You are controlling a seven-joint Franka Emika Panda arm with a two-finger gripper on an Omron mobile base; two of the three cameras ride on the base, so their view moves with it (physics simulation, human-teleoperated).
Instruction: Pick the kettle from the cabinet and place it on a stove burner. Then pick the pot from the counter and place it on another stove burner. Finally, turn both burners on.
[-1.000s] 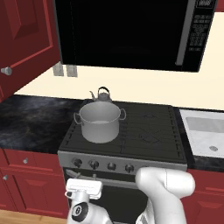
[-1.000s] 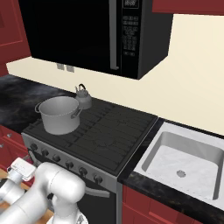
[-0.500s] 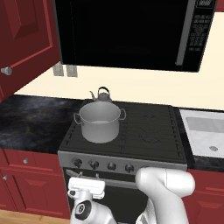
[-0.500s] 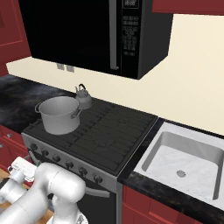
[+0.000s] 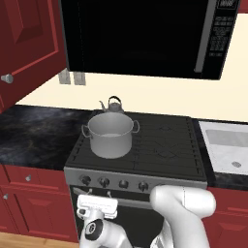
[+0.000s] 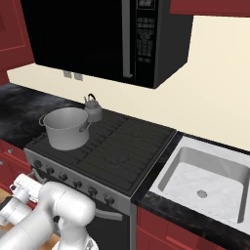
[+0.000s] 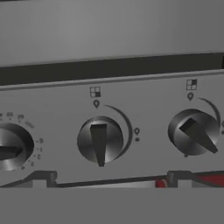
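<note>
My claw point(image 5: 97, 196) hangs low before the stove's silver knob row point(image 5: 116, 183), jaws spread fully and holding nothing. In the hand view, three knobs face me: the middle knob point(image 7: 100, 140) has its bar vertical, the right knob point(image 7: 194, 132) has its bar turned diagonally, and the left knob point(image 7: 11, 147) lies partly cut by the frame edge. The pot point(image 5: 111, 134) stands on the front left burner of the cooktop point(image 5: 167, 145). The kettle point(image 5: 112, 105) sits on the rear left burner, just behind the pot. The counter point(image 5: 34, 135) flanks the stove; the cabinet door point(image 5: 26, 43) stands open at upper left.
</note>
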